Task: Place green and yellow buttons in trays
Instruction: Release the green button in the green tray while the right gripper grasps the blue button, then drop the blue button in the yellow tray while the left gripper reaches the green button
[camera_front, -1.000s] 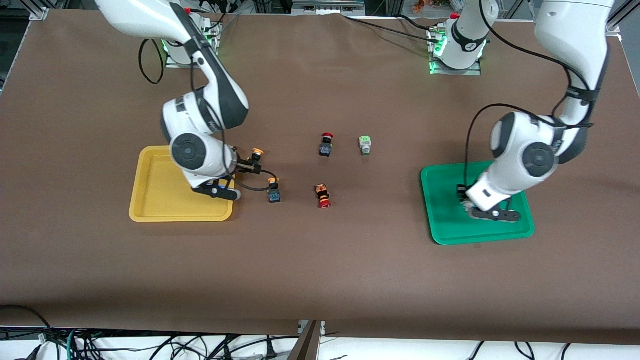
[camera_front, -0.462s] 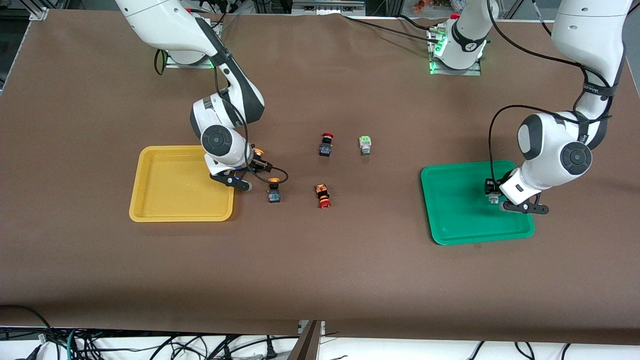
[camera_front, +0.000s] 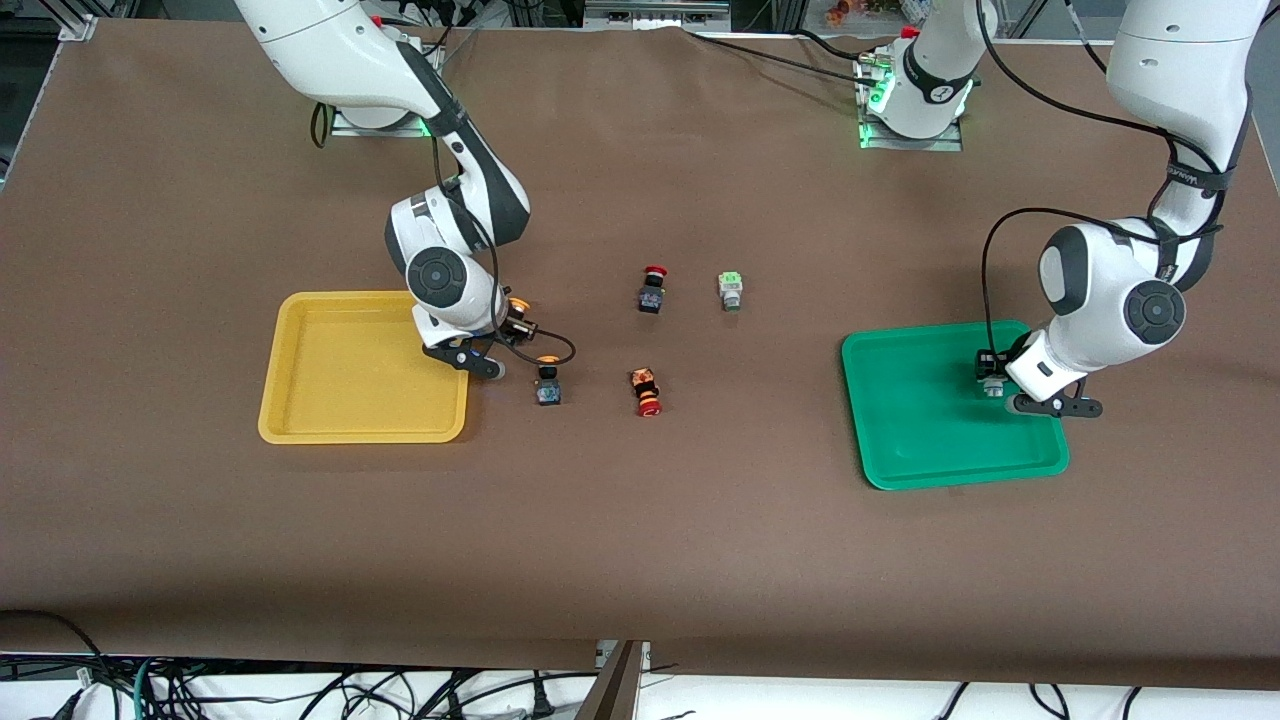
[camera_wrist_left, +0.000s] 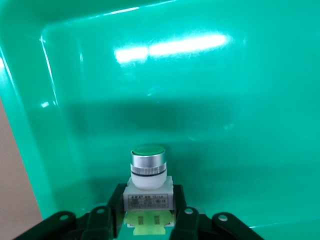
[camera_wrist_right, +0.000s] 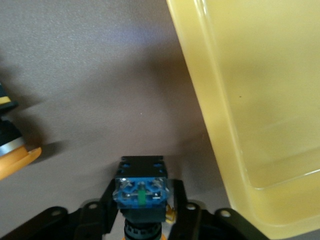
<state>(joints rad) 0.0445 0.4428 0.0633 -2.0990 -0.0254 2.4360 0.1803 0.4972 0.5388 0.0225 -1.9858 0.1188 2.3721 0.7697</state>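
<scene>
My left gripper (camera_front: 990, 382) is shut on a green button (camera_wrist_left: 148, 182) with a whitish body and holds it low over the green tray (camera_front: 915, 440), near the tray's edge at the left arm's end; the tray's floor (camera_wrist_left: 225, 100) fills the left wrist view. My right gripper (camera_front: 515, 326) is closing on a yellow button (camera_wrist_right: 142, 192) with a black-blue body, low over the table just beside the yellow tray (camera_front: 340, 390). The tray's rim (camera_wrist_right: 235, 150) is close by. A second yellow button (camera_front: 547, 381) stands on the table nearer the camera. A second green button (camera_front: 731, 289) lies mid-table.
Two red-capped black switches lie mid-table, one (camera_front: 652, 288) beside the loose green button, one (camera_front: 647, 392) nearer the camera. The loose yellow button's cap (camera_wrist_right: 12, 152) shows at the edge of the right wrist view. A black cable loops by the right gripper.
The left gripper has carried the green button across the green tray toward the left arm's end. The right arm's wrist has dropped lower; its yellow button stays beside the yellow tray.
</scene>
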